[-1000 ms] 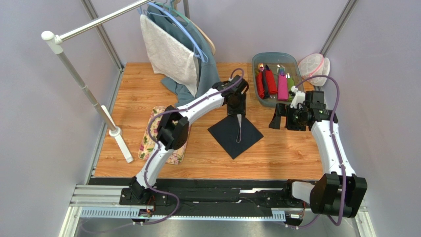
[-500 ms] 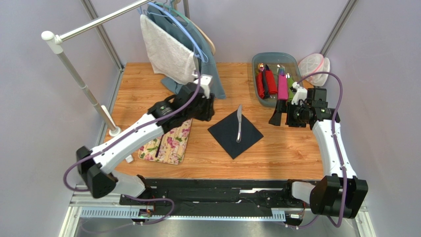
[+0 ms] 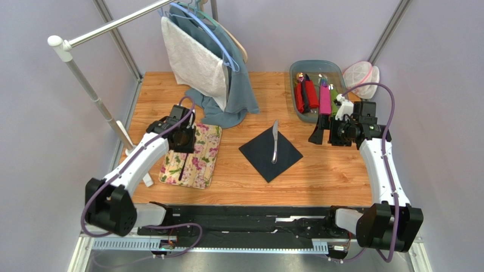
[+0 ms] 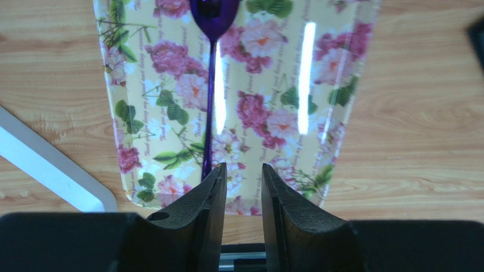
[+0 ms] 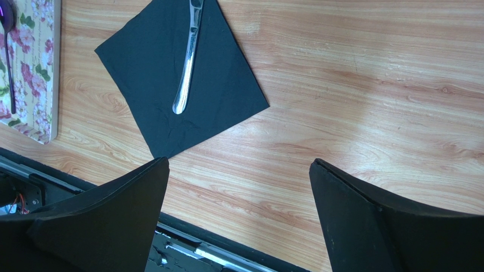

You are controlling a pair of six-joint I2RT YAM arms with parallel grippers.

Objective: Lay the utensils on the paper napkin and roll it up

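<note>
Very dark paper napkin (image 3: 258,154) at the centre of the top view, flat on the wooden worktop (image 3: 329,175), turned corner-up like a diamond. On it, a silver utensil (image 3: 275,143), lengthwise, upper end at the napkin's upper corner. Left of centre, a floral mat (image 3: 201,161) with a purple spoon (image 4: 211,113) along it, bowl toward the top of the left wrist view. Left pincer (image 4: 243,170) over the mat's middle, fingers only a narrow slit apart, gripping nothing, spoon handle's end just beside the left-hand finger. Right pincer (image 5: 238,164) spread wide, empty, right of the napkin over bare wood.
</note>
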